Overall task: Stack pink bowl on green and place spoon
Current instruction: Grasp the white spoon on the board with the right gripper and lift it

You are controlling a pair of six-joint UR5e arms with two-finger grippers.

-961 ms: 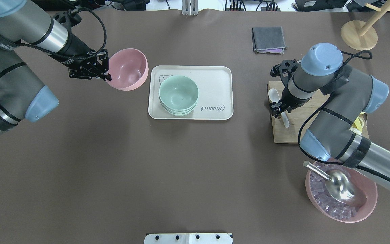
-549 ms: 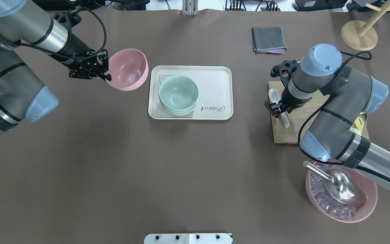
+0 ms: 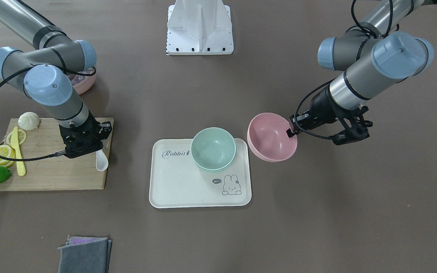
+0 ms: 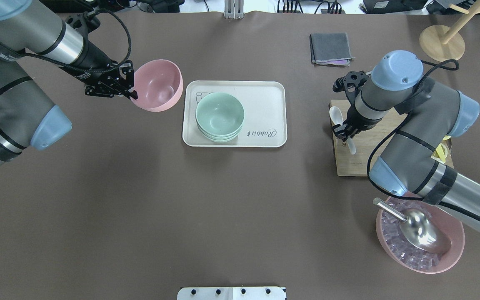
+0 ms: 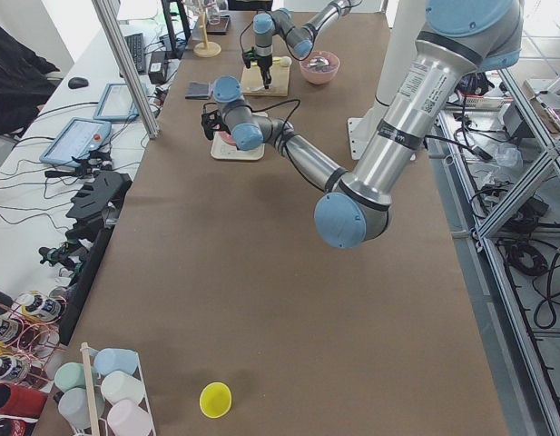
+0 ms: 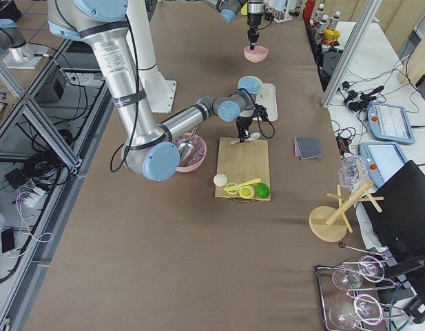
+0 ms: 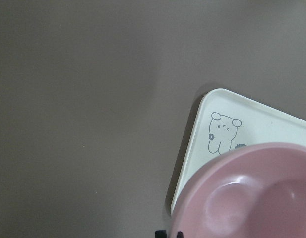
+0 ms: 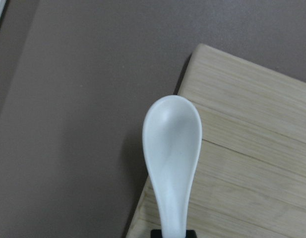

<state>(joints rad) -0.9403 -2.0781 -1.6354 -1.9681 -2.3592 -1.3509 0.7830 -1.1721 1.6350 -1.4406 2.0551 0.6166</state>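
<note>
Overhead exterior view, from the left: the left gripper point(image 4: 131, 92) is clamped on the left-hand rim of the small matte pink round bowl point(image 4: 158, 85). The bowl hangs in the air, tilted, just beside the left edge of the cream rectangular tray point(image 4: 265, 96). The left wrist view shows it overlapping the tray's corner. To my eye that bowl is light and stiff, plastic-like, so a one-sided rim pinch should bear it. It may swing about the fingers, though the matte wall ought to give fair grip.

On the tray stands the nested stack of pale mint-green round bowls point(image 4: 220, 114), upright and apart from the pink one. They look the same size, so I'd expect a snug seat only if the bowl is lowered level and centred.

Further right, at the left edge of the wooden cutting board point(image 4: 350, 164), the right gripper point(image 4: 343, 135) is closed across the handle of the small glossy white soup spoon point(image 4: 336, 115). In the right wrist view its scoop lies partly over the board's edge. Whether the spoon is clear of the wood I cannot tell. It looks slick and hard, perhaps brittle if dropped. The short curved handle is the only sensible hold, and a glossy curve like that could twist between the fingers. A firm squeeze near the handle's middle seems wise.
</note>
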